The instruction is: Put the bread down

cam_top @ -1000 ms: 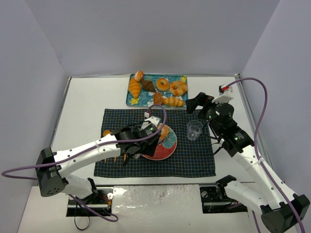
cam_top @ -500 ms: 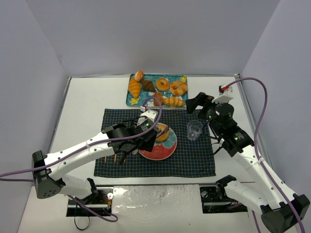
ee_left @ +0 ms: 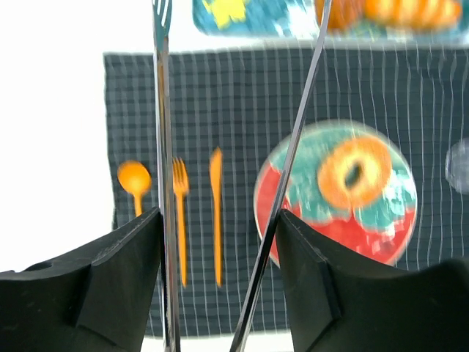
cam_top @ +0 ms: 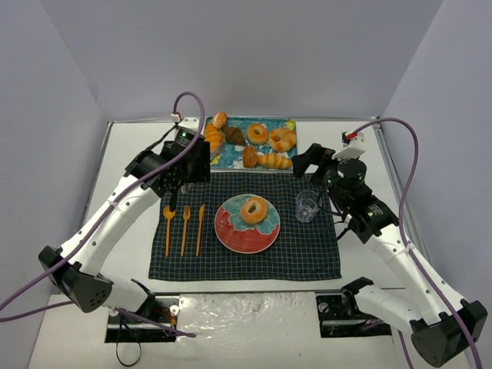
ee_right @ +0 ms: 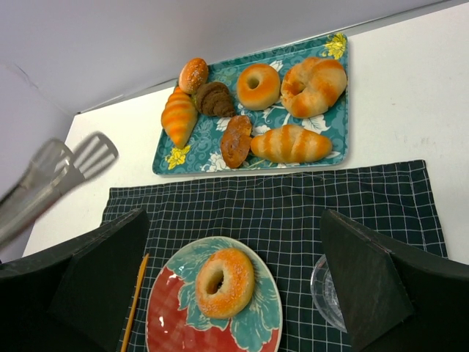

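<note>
The bread (cam_top: 254,209), a golden-orange ring, lies flat on the red and teal plate (cam_top: 234,234) in the middle of the dark checked cloth. It also shows in the left wrist view as the bread (ee_left: 357,171) and in the right wrist view as the bread (ee_right: 224,282). My left gripper (cam_top: 183,161) hovers high at the cloth's back left corner, shut on metal tongs (ee_left: 163,110). The tong arms are spread and hold nothing. My right gripper (cam_top: 315,165) hangs open and empty over the cloth's back right, its fingers wide apart (ee_right: 233,220).
A teal tray (cam_top: 290,125) with several pastries sits behind the cloth. A clear plastic cup (cam_top: 307,206) stands right of the plate. An orange spoon, fork and knife (cam_top: 184,229) lie left of the plate. White table surrounds the cloth (cam_top: 307,257).
My left arm has lifted off the plate and swung back left toward the tray with the tongs. The bread stays on the plate. The cutlery is now uncovered.
</note>
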Controlling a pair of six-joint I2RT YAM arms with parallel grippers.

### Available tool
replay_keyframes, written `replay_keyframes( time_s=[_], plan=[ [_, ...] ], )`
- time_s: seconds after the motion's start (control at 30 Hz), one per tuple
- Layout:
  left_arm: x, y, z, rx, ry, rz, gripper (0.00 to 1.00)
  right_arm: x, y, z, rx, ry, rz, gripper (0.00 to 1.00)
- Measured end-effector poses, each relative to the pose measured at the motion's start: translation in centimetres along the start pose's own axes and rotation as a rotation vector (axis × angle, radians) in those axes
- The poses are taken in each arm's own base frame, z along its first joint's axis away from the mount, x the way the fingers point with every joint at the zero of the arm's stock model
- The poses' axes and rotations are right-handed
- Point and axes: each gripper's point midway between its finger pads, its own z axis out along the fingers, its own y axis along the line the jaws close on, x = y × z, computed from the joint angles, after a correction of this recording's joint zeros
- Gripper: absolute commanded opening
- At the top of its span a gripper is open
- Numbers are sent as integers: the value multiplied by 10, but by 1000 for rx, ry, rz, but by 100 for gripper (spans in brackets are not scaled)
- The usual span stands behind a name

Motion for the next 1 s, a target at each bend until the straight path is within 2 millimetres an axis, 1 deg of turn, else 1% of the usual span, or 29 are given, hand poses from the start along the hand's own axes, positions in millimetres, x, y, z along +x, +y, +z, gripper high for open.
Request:
replay_keyframes(
  time_s=[0.07,0.13,0.17,0.23,0.33,0.43,0.6,0.83,1.0],
  plan=[
    [-21,11,11,-23,-22,-15,56,0,1,3,-1,6,-5,100],
    [-37,30,25,-59,-35,-39,56,0,3,6,-5,13,-9,100],
    [-43,38,31,-73,-36,-47,56,0,4,7,-7,17,-12,100],
    [-52,62,46,-109,-34,-84,56,0,6,10,-10,22,-18,100],
    [-57,91,65,-155,-18,-131,56,0,8,13,-15,28,-25,100],
    [-59,118,87,-204,8,-167,56,0,8,13,-18,29,-31,100],
    [-55,147,124,-263,40,-203,56,-1,10,13,-23,29,-33,100],
    [-46,189,165,-353,63,-252,56,-1,10,13,-24,29,-36,100],
    [-27,220,197,-403,111,-288,56,2,7,13,-21,36,-44,100]
  ],
)
